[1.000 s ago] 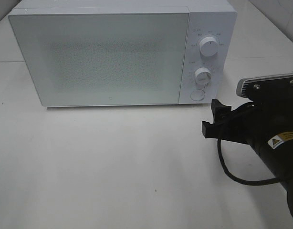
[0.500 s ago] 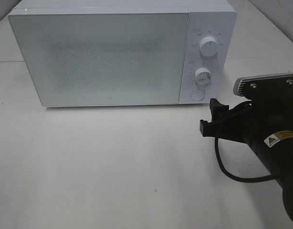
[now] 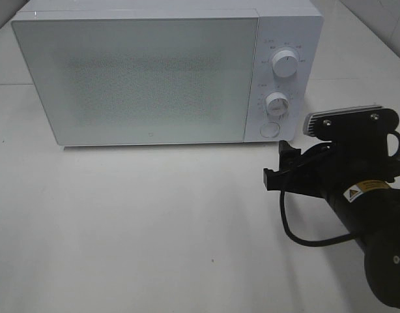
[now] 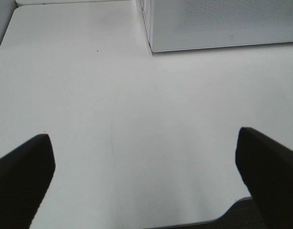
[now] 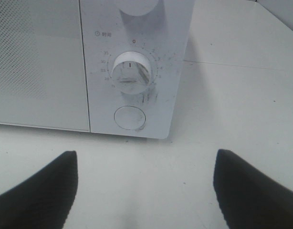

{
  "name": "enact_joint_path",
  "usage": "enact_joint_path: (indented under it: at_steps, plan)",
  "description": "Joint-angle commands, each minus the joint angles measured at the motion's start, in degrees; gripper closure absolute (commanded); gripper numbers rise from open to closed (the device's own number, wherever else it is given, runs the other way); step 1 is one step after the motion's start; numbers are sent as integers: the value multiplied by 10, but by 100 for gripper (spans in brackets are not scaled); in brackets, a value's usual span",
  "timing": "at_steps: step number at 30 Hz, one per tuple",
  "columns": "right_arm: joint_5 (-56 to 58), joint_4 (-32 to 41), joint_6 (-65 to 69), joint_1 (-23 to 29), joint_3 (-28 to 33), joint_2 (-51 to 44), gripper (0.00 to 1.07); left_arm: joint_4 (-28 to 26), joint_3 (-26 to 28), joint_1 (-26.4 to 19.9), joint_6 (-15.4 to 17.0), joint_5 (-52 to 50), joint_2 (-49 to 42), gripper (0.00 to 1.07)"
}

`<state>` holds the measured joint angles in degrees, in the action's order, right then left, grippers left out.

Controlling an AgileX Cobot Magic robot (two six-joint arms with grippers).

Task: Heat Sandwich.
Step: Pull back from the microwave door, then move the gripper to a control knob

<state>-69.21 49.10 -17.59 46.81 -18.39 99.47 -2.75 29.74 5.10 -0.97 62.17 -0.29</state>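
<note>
As R gripper [image 3: 275, 163] sat apart, empty, by microwave [image 3: 135, 78] round btn [image 5: 130, 118], I reckoned square, centred push best. L gripper [image 4: 146, 176] apart too.

- Microwave [image 3: 278, 26]: white. Its door [image 3: 141, 78] has a fine grey dot mesh, densest in the middle.
- Dials [image 3: 285, 64] on the microwave's panel: white, ringed by small grey marks and numerals.
- Button [image 3: 270, 129] below the dials: white with a thin grey outline.
- Table [image 3: 122, 228] under the microwave: plain off-white.
- Arm [image 3: 376, 222] in front of the microwave's panel: black, with a white label [image 3: 360, 190] bearing a yellow triangle and a silver-grey plate [image 3: 340, 116].
- Cable [image 3: 304, 238]: black.
- Both the left gripper [image 4: 144, 135] and the right gripper [image 5: 146, 153]: black.
</note>
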Motion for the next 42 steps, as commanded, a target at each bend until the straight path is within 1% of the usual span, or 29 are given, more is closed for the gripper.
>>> enact_joint_path:
  at_steps: [1, 7, 10, 12, 14, 17, 19, 23, 29, 35, 42]
  plan:
    - [-46, -6, 6, -2, -18, 13, 32, -2, -1, -1, 3, -8, -10, 9]
    - [-50, -6, 7, -2, -58, 49, 32, -2, -1, -1, 3, -8, -10, 9]
    - [-48, -14, 8, -13, -68, 56, 32, -2, -1, -1, 3, -8, -10, 9]
    - [-41, -42, 17, -36, -86, 66, 32, -2, -1, -1, 3, -8, -10, 9]
    - [-38, -49, 18, -42, -90, 69, 32, -2, -1, -1, 3, -8, -10, 9]
    - [-19, -80, 20, -69, -116, 77, 32, -2, -1, -1, 3, -8, -10, 9]
    - [-17, -88, 20, -75, -123, 80, 32, -2, -1, -1, 3, -8, -10, 9]
    - [3, -117, 21, -103, -151, 93, 32, -2, -1, -1, 3, -8, -10, 9]
    - [15, -131, 22, -117, -177, 110, 32, -2, -1, -1, 3, -8, -10, 9]
    - [32, -145, 38, -142, -210, 143, 32, -2, -1, -1, 3, -8, -10, 9]
    - [42, -145, 40, -148, -235, 164, 32, -2, -1, -1, 3, -8, -9, 9]
